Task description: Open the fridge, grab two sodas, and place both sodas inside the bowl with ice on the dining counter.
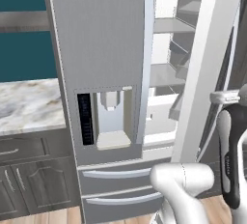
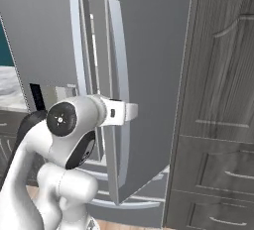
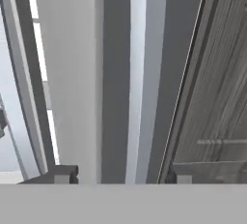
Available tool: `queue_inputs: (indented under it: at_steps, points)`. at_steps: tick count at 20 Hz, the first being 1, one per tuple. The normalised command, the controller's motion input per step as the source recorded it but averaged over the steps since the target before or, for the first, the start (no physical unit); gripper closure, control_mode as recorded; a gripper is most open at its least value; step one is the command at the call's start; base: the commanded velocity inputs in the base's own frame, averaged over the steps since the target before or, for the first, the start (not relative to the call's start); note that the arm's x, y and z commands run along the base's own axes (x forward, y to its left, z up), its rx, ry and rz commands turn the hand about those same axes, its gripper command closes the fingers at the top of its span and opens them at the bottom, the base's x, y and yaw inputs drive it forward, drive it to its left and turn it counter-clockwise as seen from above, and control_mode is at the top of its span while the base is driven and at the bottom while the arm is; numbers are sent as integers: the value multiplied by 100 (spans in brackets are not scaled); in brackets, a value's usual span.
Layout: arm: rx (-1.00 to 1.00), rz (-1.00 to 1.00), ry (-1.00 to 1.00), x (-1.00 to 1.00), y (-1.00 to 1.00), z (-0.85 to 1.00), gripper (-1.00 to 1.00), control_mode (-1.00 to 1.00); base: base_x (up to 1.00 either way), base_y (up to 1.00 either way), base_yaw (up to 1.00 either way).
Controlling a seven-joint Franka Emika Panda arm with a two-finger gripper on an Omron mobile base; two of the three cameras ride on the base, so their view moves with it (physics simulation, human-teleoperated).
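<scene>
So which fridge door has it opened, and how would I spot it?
Find the tall silver-grey fridge beside the dark grey cabinets. Its right door is swung out toward the robot, showing white shelves inside. The shut left door, unlike it, carries the water dispenser.

I see white shelves (image 1: 166,25) inside the open fridge (image 1: 103,49), and a marble counter (image 1: 29,105) beside it.
</scene>
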Motion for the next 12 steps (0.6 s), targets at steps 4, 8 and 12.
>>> queue_inputs:
  at_steps: [4,8,12]
  points:
    - [-13,0,-13,-100,18,59,-100,-100,0,0,0]
    - [-18,-2,-2,-88,54,75,-100,-100,0,0,0]
    - [-21,-12,0,-33,78,78,-100,-100,0,0,0]
